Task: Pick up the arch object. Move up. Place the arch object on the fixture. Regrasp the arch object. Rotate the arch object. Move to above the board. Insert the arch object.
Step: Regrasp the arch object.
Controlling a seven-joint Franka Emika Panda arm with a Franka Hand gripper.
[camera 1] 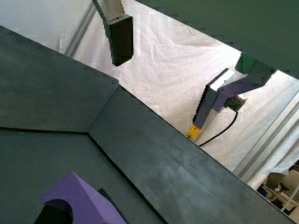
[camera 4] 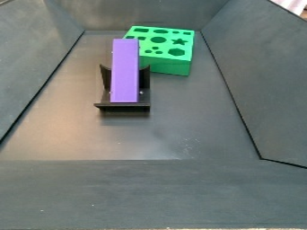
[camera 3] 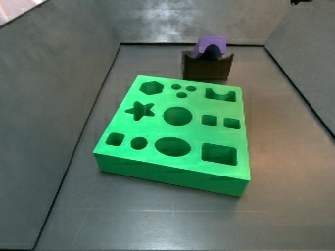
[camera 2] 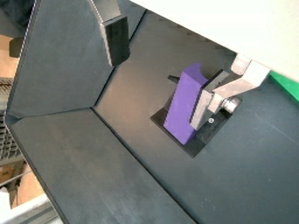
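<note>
The arch object (camera 4: 125, 69), a purple elongated block, rests on the fixture (camera 4: 121, 99), leaning upright against its dark bracket with its lower end on the base plate; in a side view only its purple top (camera 3: 210, 45) shows above the dark fixture (camera 3: 207, 68). In a wrist view the arch object (camera 2: 186, 104) lies along the fixture (camera 2: 193, 140), well apart from the fingers and not between them. The gripper (camera 2: 176, 48) is raised clear of the worktop (camera 4: 156, 135), with nothing between its fingers; one finger (camera 2: 114, 39) shows its dark pad at one side and the other finger (camera 2: 232, 86) sits far across from it, so the fingers stand wide apart. In a wrist view the arch object (camera 1: 79, 199) appears at the frame edge, away from the dark-padded finger (camera 1: 119, 41). The board (camera 3: 177, 129), a bright green slab with shaped cut-outs, lies flat on the worktop just beside the fixture.
</note>
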